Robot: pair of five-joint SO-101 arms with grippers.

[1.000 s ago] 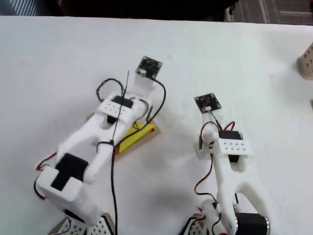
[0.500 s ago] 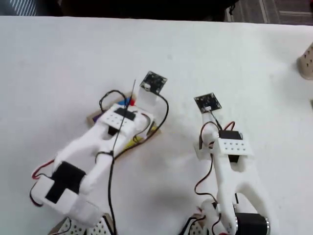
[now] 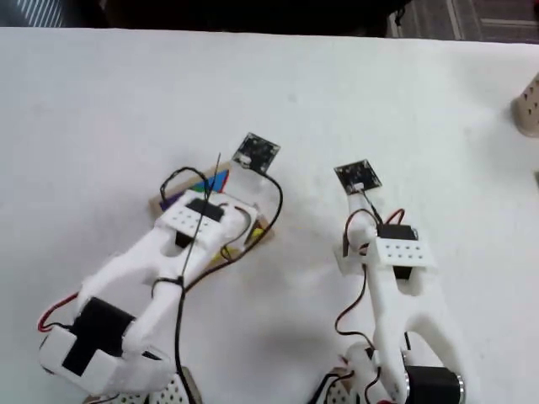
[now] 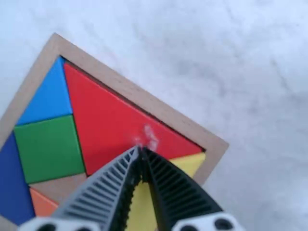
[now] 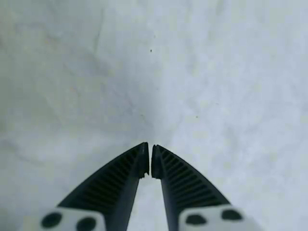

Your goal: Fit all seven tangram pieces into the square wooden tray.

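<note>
Left claw [image 4: 142,152] closed, tray [image 4: 144,102] directly beneath

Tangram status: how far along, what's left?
Done: red triangle, light blue triangle, green square, dark blue piece, orange piece and yellow piece lie in the tray. In hand: nothing; left gripper is shut, tips over the red-yellow seam; right gripper shut over bare table. Left: a bare wood patch beside the green square; the tray's hidden part can't be judged.

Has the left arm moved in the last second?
Yes. Against the wooden tray, which stayed put, the left arm has pulled back toward the table's near edge, uncovering more of the tray.
</note>
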